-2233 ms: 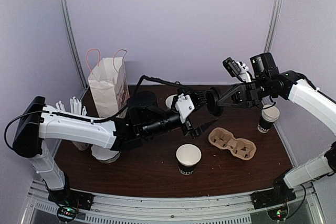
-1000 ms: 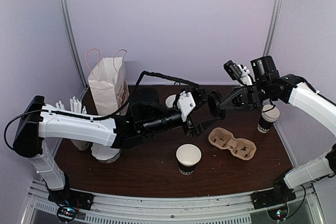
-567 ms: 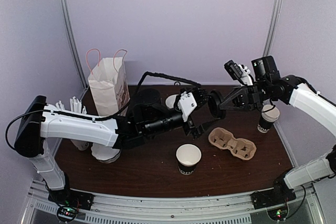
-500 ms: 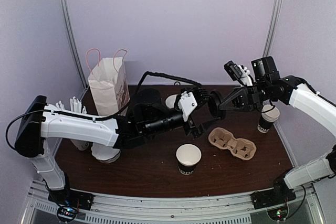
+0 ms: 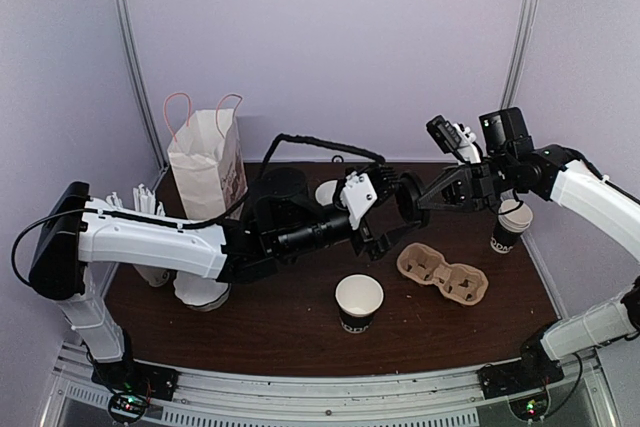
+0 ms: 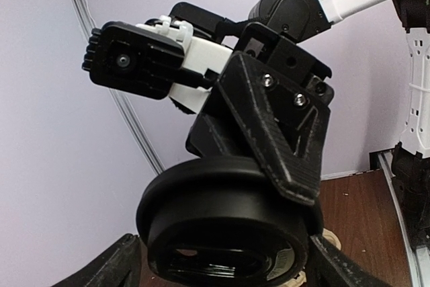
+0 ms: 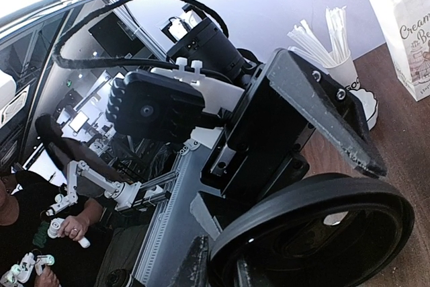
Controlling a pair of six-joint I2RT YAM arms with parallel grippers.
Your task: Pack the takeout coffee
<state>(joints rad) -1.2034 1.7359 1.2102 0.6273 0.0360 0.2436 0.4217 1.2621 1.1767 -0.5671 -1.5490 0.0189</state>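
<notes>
My right gripper (image 5: 412,197) is shut on a round black plastic lid (image 5: 408,198) and holds it on edge in the air above the table's middle. In the left wrist view one right finger (image 6: 279,132) clamps over the lid's rim (image 6: 222,220). My left gripper (image 5: 393,215) is open, with a finger on each side of the lid; I cannot tell whether they touch it. No cup with a lid on shows. A lidless black cup with a white rim (image 5: 359,302) stands at the front middle. The lid fills the lower right of the right wrist view (image 7: 316,233).
A white paper bag (image 5: 208,160) stands open at the back left. A brown pulp carrier (image 5: 442,273) lies right of centre. More lidless cups stand at the far right (image 5: 511,225) and behind the grippers (image 5: 327,192). A straw holder (image 5: 147,205) stands at the left.
My left gripper has barely moved, its open fingers still straddling the lid. The right gripper with the lid has barely shifted.
</notes>
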